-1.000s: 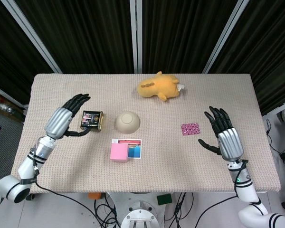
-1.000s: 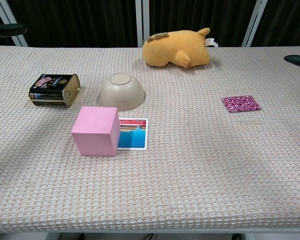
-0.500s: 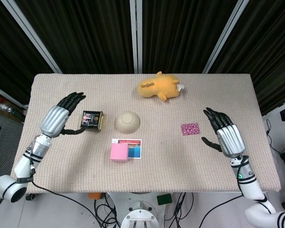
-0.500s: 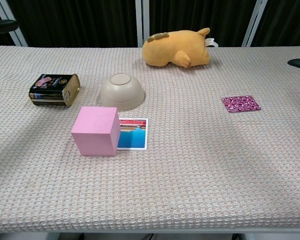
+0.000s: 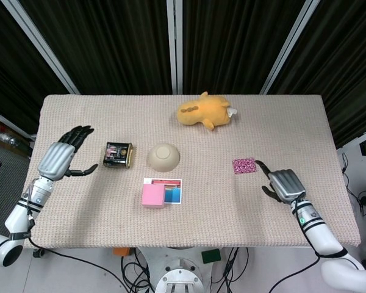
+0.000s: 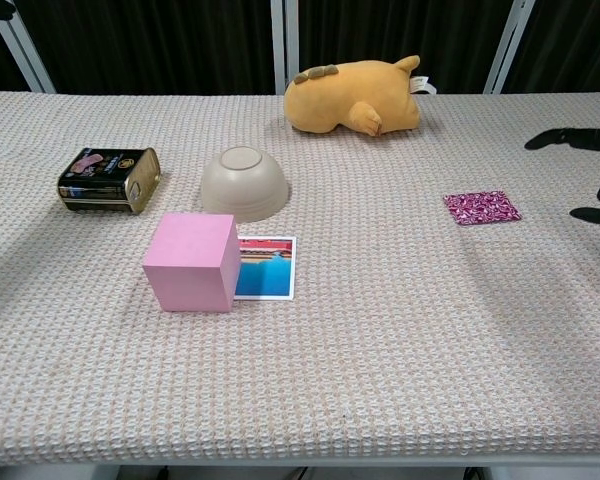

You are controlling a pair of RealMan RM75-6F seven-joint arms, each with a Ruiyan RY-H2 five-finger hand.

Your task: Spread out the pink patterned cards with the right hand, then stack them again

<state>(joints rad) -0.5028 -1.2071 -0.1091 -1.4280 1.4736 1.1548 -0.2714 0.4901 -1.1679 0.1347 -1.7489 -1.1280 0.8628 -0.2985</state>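
Observation:
The pink patterned cards point(image 5: 244, 165) point(image 6: 482, 208) lie in one small neat stack on the right part of the table. My right hand point(image 5: 282, 184) point(image 6: 592, 172) hovers low just right of the stack, fingers apart and pointing toward it, holding nothing and not touching it. My left hand point(image 5: 60, 159) is far off at the table's left edge, open and empty, left of a black tin point(image 5: 118, 154); the chest view shows only a dark tip of it at the top left corner.
A black tin point(image 6: 110, 180), an upturned beige bowl point(image 5: 163, 156) point(image 6: 244, 184), a pink cube point(image 5: 153, 196) point(image 6: 192, 261) beside a picture card point(image 5: 173, 191) point(image 6: 265, 268), and an orange plush toy point(image 5: 203, 111) point(image 6: 355, 95) sit on the woven table cover point(image 5: 232, 207).
My right hand has dropped and turned down toward the table beside the card stack. My left hand has drawn back leftward, away from the tin. The cards have not moved.

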